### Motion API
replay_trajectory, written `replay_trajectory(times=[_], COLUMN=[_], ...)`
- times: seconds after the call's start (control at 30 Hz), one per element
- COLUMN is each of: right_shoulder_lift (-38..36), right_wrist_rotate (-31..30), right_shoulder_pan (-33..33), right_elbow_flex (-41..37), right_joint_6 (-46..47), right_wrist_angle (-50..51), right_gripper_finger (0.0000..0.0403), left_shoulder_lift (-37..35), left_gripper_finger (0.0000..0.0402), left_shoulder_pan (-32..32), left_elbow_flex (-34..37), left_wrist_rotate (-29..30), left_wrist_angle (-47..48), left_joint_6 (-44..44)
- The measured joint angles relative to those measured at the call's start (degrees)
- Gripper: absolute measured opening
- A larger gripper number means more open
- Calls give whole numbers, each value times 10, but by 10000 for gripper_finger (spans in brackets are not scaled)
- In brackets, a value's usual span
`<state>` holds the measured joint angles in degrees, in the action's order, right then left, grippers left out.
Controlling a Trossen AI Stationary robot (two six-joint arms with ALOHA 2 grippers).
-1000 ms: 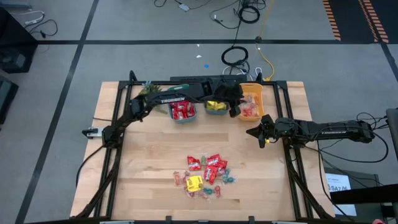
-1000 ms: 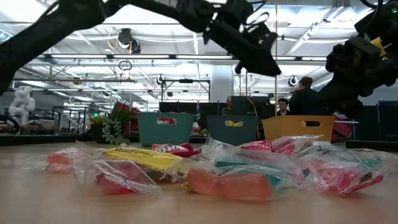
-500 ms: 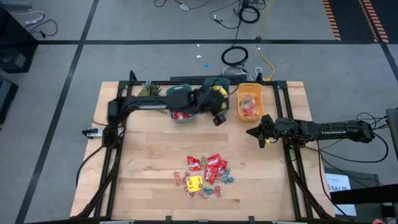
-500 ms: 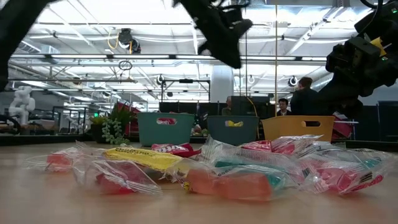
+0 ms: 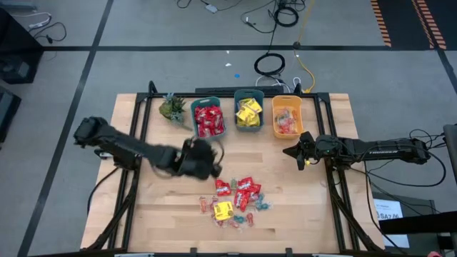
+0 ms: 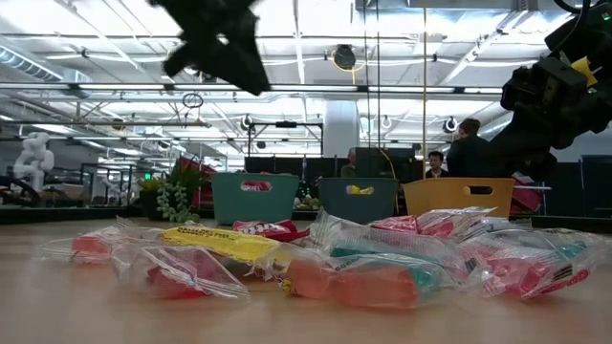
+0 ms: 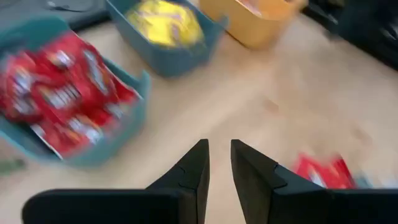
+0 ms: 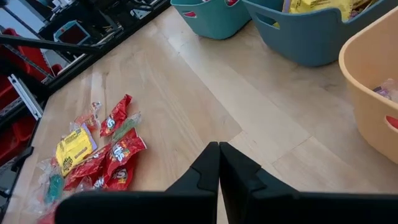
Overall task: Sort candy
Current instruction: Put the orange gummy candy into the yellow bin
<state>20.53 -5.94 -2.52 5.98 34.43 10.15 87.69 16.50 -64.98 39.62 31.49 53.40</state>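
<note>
High view: the left gripper (image 5: 207,160) hangs over bare wood between the row of bins and the candy pile (image 5: 238,202), a little left of the pile and touching none of it. In the left wrist view its fingers (image 7: 194,171) stand slightly apart with nothing between them. The right gripper (image 5: 291,150) waits near the table's right side, just near of the orange bin (image 5: 287,116), fingers pressed together and empty.

The loose candy lies heaped in the near middle of the table (image 5: 164,207): red packets, one yellow packet (image 5: 223,210) and small clear, teal and pink twist-wrapped pieces. Wide bare wood lies to its left and right, with a narrower strip between it and the near edge.

Along the far edge stand three bins side by side: a teal bin (image 5: 208,118) of red packets, a blue bin (image 5: 248,113) of yellow packets, and the orange bin with small pieces. A small green plant (image 5: 172,108) stands left of the teal bin. Open wood separates bins from pile.
</note>
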Motion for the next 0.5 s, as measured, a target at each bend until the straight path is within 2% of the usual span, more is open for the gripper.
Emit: replay_trajectory(times=[0.23, 0.37, 0.5], right_shoulder_lift=[0, 0, 0], right_wrist_rotate=[0, 0, 3], right_shoulder_pan=[0, 0, 0], right_elbow_flex=[0, 0, 0], right_joint_6=[-12, -15, -24], right_wrist_angle=[0, 0, 0], right_gripper_finger=[2, 2, 2], left_shoulder_lift=[32, 55, 77], left_gripper_finger=[75, 75, 81], left_shoulder_pan=[140, 180, 188], left_elbow_flex=[10, 10, 10], left_wrist_rotate=[-5, -5, -20], left_wrist_angle=[9, 1, 4], left_joint_6=[16, 1, 21])
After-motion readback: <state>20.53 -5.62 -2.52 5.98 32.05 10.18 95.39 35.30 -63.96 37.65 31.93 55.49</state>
